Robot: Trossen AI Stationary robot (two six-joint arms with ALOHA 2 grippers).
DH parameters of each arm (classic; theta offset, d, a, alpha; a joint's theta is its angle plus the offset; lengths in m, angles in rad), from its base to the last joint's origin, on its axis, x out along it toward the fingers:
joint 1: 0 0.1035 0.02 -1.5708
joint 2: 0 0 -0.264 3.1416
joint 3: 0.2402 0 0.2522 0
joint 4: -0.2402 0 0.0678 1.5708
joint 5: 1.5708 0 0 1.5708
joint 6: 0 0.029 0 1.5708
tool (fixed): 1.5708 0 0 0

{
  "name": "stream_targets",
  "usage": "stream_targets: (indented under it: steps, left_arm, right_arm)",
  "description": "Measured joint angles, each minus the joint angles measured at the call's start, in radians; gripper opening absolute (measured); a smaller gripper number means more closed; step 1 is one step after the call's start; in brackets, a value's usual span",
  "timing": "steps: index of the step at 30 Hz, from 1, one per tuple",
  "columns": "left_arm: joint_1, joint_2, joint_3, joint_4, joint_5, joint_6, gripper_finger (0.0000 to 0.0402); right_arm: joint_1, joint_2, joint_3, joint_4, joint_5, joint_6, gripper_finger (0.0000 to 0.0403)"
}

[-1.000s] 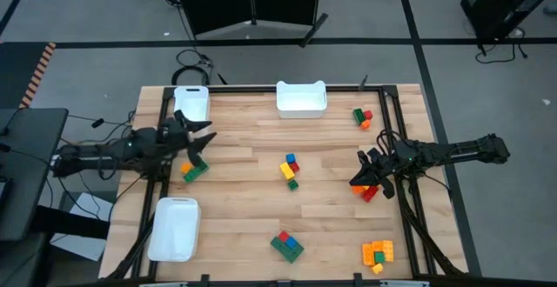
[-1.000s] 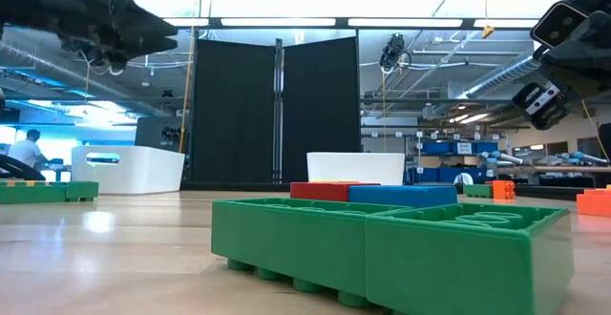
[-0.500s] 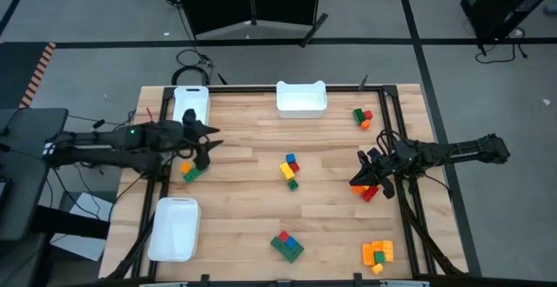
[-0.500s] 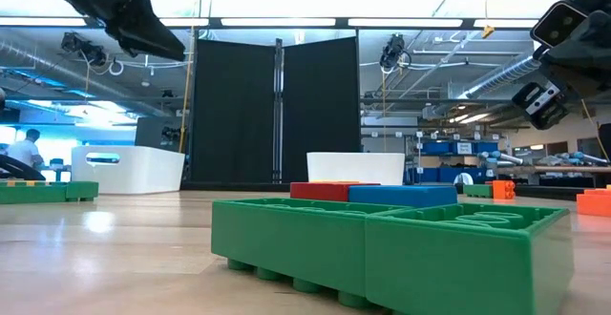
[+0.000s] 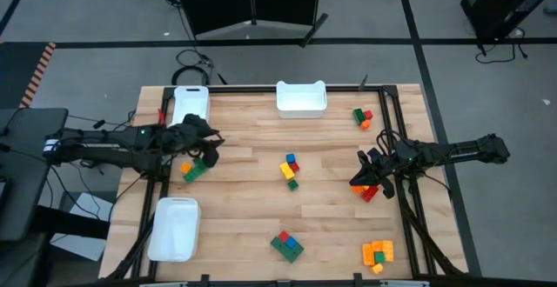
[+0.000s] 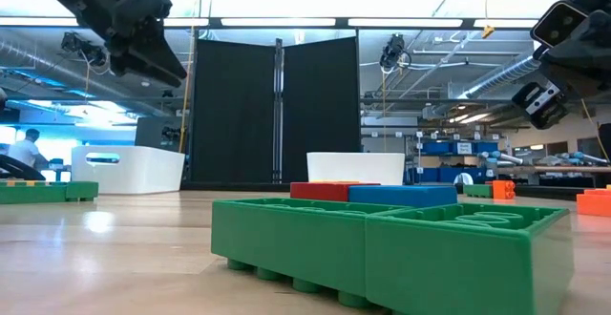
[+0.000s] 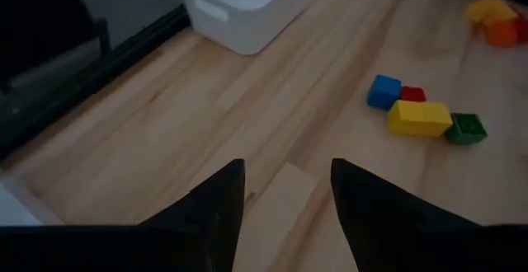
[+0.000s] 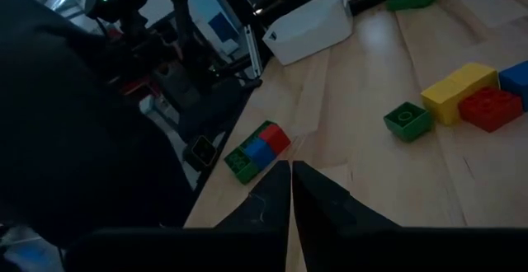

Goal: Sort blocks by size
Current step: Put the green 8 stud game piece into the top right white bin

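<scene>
Left gripper point(image 5: 209, 143) hangs above the table, fingers point(image 7: 216, 206) parted and empty, with the orange-and-green block cluster point(image 5: 192, 169) just below and behind its tips. Blue, red, yellow and green cluster point(image 7: 425, 114) lies ahead toward table centre, long axis across the gripper's line of reach. Right gripper point(image 5: 364, 176) is clenched beside the red-orange blocks point(image 5: 369, 191); left arm is nearer the orange-and-green cluster.

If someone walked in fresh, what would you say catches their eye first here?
Probably the bright blocks scattered in clusters across the wooden table, the middle one blue, red, yellow and green. Next, the left gripper, open above an orange-and-green cluster by the table's left edge, and three white trays.
</scene>
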Motion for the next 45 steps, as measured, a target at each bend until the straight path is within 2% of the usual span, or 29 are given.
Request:
stream_targets:
  steps: [5, 15, 20, 30, 33, 40, 45]
  left_arm:
    - [0.000, 0.004, 0.000, -0.013, 0.001, -0.020, 0.0227]
    - [0.000, 0.004, 0.000, -0.018, -0.007, -0.036, 0.0336]
    - [0.000, 0.003, 0.000, 0.010, -0.009, -0.004, 0.0371]
    - [0.000, 0.003, 0.000, 0.088, 0.002, 0.013, 0.0376]
    - [0.000, 0.003, 0.000, 0.091, 0.000, -0.030, 0.0376]
    - [0.001, 0.046, 0.000, -0.003, -0.037, -0.113, 0.0376]
    - [0.003, 0.125, 0.000, -0.127, 0.054, -0.178, 0.0376]
  right_arm:
    - [0.000, 0.000, 0.000, 0.000, 0.000, 0.000, 0.0028]
    - [0.000, 0.000, 0.000, 0.000, 0.000, 0.000, 0.0028]
    - [0.000, 0.000, 0.000, 0.000, 0.000, 0.000, 0.0028]
    - [0.000, 0.000, 0.000, 0.000, 0.000, 0.000, 0.0028]
    - [0.000, 0.000, 0.000, 0.000, 0.000, 0.000, 0.0028]
    - [0.000, 0.000, 0.000, 0.000, 0.000, 0.000, 0.0028]
    - [0.000, 0.000, 0.000, 0.000, 0.000, 0.000, 0.0028]
